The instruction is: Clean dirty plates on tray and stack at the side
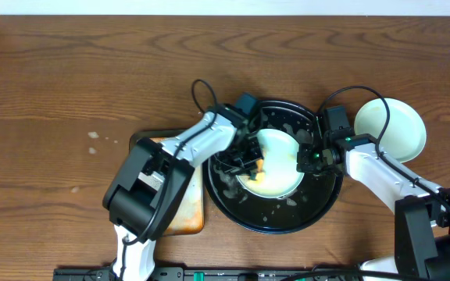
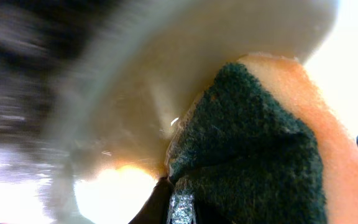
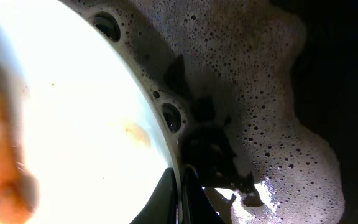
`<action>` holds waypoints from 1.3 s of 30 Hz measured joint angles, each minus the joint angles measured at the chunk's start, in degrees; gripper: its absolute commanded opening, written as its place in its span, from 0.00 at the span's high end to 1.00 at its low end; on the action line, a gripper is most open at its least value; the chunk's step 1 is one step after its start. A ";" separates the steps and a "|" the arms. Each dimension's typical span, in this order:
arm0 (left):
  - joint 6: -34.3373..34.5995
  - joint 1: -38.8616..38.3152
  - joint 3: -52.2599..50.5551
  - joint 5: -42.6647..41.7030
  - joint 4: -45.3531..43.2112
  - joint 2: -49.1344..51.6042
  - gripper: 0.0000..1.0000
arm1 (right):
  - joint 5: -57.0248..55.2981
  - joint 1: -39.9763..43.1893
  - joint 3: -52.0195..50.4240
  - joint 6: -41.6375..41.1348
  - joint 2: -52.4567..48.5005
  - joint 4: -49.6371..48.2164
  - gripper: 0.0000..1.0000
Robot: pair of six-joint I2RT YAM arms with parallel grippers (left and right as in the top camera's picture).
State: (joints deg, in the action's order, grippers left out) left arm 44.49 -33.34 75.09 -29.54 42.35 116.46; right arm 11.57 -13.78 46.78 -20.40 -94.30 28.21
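Note:
The black tray (image 1: 328, 204) holds soapy foam (image 3: 260, 93) and a pale mint-green plate (image 1: 281, 144). My left gripper (image 1: 250, 161) is shut on a green-and-orange sponge (image 2: 253, 143), which is pressed against the plate's face (image 2: 166, 56). The sponge's orange side (image 1: 261, 165) shows against the plate. From the right, my right gripper (image 1: 308, 158) is shut on the plate's rim (image 3: 166, 134), its closed fingertips (image 3: 180, 186) clamping the edge. A faint orange smear (image 3: 133, 132) marks that plate. Another mint-green plate (image 1: 391, 127) lies on the table, right of the tray.
A rectangular rusty-orange tray (image 1: 187, 212) lies left of the black tray, partly under my left arm (image 1: 194, 144). The wooden table (image 1: 69, 94) stretches to the left and back.

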 measured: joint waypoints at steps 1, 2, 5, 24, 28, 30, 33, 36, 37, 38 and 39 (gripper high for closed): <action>-0.46 0.68 0.13 0.07 0.79 -0.02 0.92 | 0.00 0.00 0.00 0.02 0.00 -0.02 0.99; -0.94 1.31 0.28 0.28 1.62 -0.02 0.92 | 0.00 0.00 0.00 0.02 0.00 -0.09 0.99; -2.60 2.75 0.98 1.99 3.63 -0.24 0.92 | 0.00 0.00 0.00 0.07 0.00 -0.26 0.99; -7.26 9.70 3.56 28.79 22.03 -33.79 0.70 | -21.75 -6.95 -1.14 4.59 11.56 0.48 0.99; -7.26 13.49 0.00 31.30 22.93 -34.51 0.69 | -30.80 -12.13 -1.11 6.01 19.30 0.90 0.99; -7.26 15.41 -3.50 32.20 22.14 -34.45 0.67 | -32.98 -13.79 -1.11 6.43 21.27 1.51 0.99; -7.26 18.71 -8.55 33.18 20.59 -34.18 0.66 | -33.46 -14.05 -1.11 6.34 22.16 3.10 0.90; -7.32 21.57 -11.89 33.66 18.62 -34.10 0.60 | -31.28 -12.15 -1.11 6.03 21.00 3.56 0.80; -7.28 22.12 -12.68 33.88 17.90 -34.10 0.60 | -29.57 -10.78 -1.11 5.97 20.04 3.28 0.78; -7.26 22.29 -13.38 34.03 17.25 -34.10 0.60 | -28.09 -9.33 -1.11 6.05 19.06 2.95 0.76; -7.32 22.47 -13.97 34.03 16.90 -34.10 0.61 | -25.79 -7.28 -1.11 6.19 17.44 2.45 0.76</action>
State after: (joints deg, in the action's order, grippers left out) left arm 37.17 -10.87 61.12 4.49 59.24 82.37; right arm -14.22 -21.06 45.67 -14.22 -76.86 30.65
